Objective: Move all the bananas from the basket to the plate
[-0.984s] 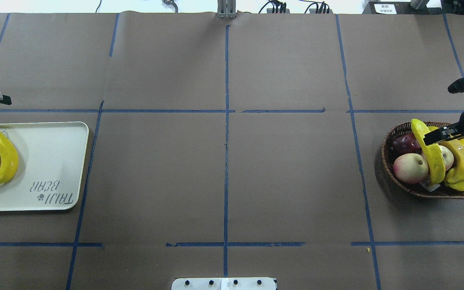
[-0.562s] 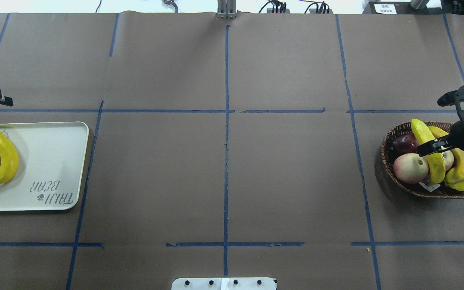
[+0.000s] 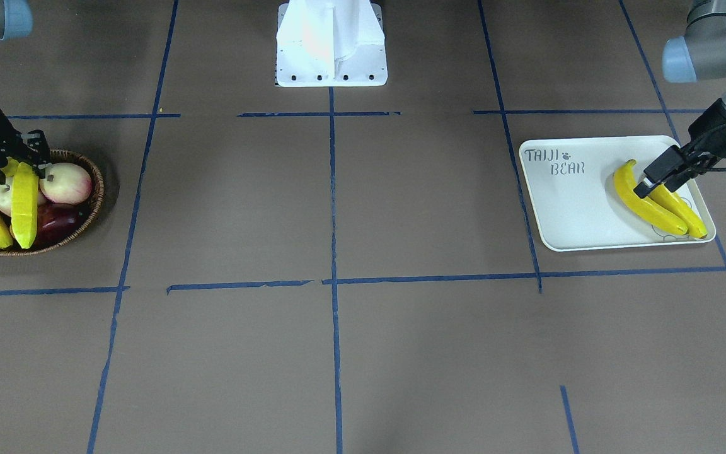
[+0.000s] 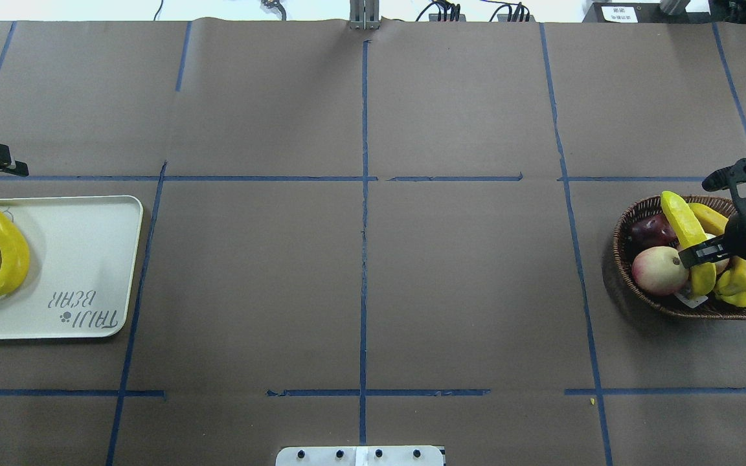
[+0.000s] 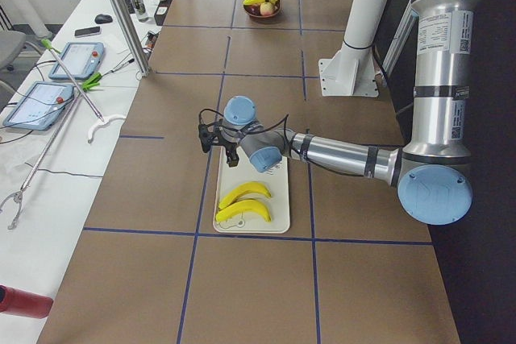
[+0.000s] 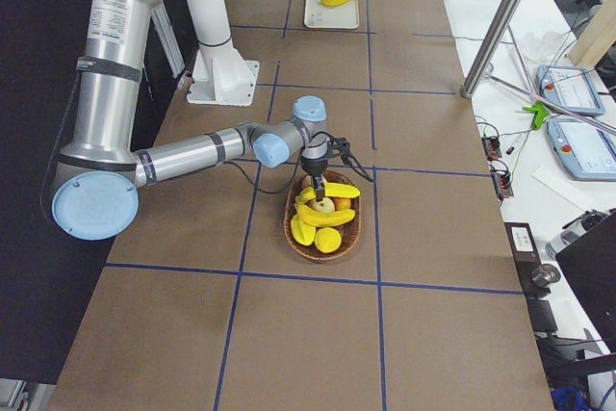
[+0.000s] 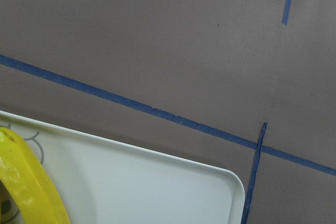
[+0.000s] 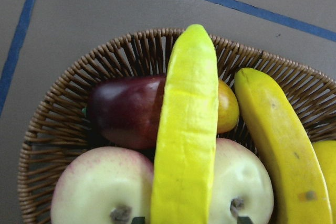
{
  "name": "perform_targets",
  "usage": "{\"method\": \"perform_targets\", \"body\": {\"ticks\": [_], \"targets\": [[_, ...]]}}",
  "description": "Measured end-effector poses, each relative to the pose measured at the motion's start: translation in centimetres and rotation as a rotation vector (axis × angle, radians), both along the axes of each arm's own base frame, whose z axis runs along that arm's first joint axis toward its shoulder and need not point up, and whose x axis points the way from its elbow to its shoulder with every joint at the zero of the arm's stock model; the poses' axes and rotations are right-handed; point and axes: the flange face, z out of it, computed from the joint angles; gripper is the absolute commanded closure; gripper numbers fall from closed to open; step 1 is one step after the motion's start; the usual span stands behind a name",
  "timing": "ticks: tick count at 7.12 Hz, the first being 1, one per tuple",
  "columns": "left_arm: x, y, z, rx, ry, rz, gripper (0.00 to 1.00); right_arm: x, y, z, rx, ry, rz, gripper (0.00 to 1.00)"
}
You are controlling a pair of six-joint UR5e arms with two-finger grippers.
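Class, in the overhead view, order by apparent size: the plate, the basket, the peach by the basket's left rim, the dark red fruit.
1. plate (cropped by the frame edge)
2. basket
3. peach
4. dark red fruit (partly hidden)
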Motion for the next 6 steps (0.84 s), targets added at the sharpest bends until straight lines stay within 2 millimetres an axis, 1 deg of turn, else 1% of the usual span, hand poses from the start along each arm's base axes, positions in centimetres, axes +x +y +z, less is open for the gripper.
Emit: {"method": "perform_targets", "body": {"ticks": [1, 4, 5, 6], "targets": [[0.05, 0.01, 0.01, -0.006, 0.001, -0.003, 0.00, 0.27, 0.31, 0.03, 0.004, 0.006, -0.001, 0.75], [0.67, 0.20, -0.27, -0.026, 0.020, -0.013, 0.00, 0.40, 0.59, 0.17, 0.007, 0.014, -0.002, 0.77], [0.75, 0.23, -0.30, -0.027, 0.021, -0.013, 0.00, 0.36, 0.63, 0.24, 0.007, 0.017, -0.003, 0.87], [0.78, 0.24, -0.32, -0.027, 0.022, -0.013, 0.00, 0.32, 0.62, 0.17, 0.008, 0.016, -0.003, 0.93]]}}
